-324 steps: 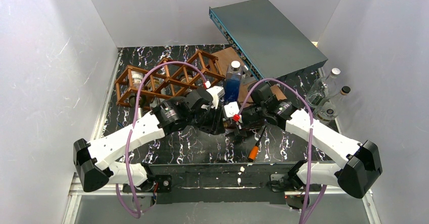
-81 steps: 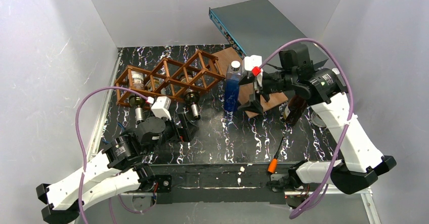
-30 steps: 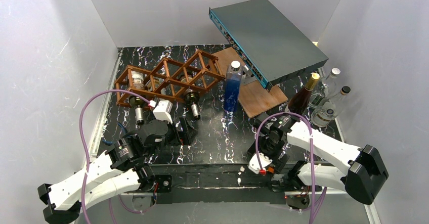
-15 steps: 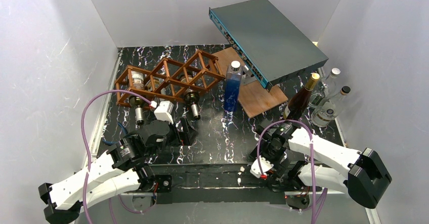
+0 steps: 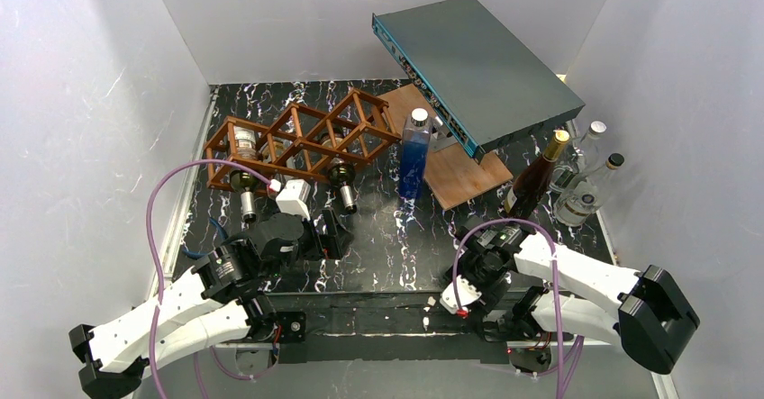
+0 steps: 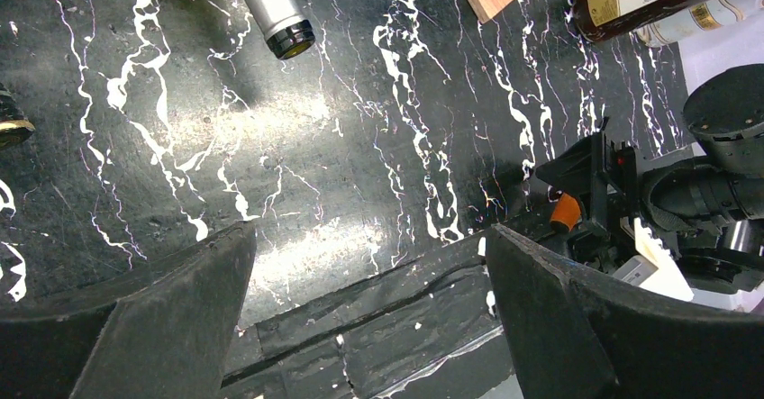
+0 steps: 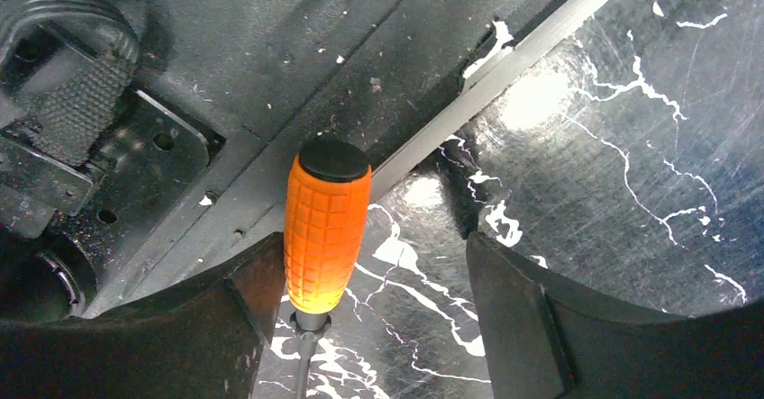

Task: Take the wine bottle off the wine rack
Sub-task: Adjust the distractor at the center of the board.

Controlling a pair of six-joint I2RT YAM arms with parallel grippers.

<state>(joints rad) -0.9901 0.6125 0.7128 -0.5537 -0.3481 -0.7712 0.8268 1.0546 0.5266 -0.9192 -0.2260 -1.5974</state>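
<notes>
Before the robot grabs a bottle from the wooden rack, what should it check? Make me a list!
1. Left claw open and empty: ok.
2. A bottle to take in the wine rack: ok, a silver-capped bottle neck pokes out the front.
3. Left claw lined up on that neck: not ok. In the left wrist view the neck sits at the top edge, not between the fingers.
4. Right claw away from the rack: ok. It is at the table's near edge, around the orange screwdriver handle without squeezing it.
5. Bottle loose enough to slide out: cannot tell.
</notes>
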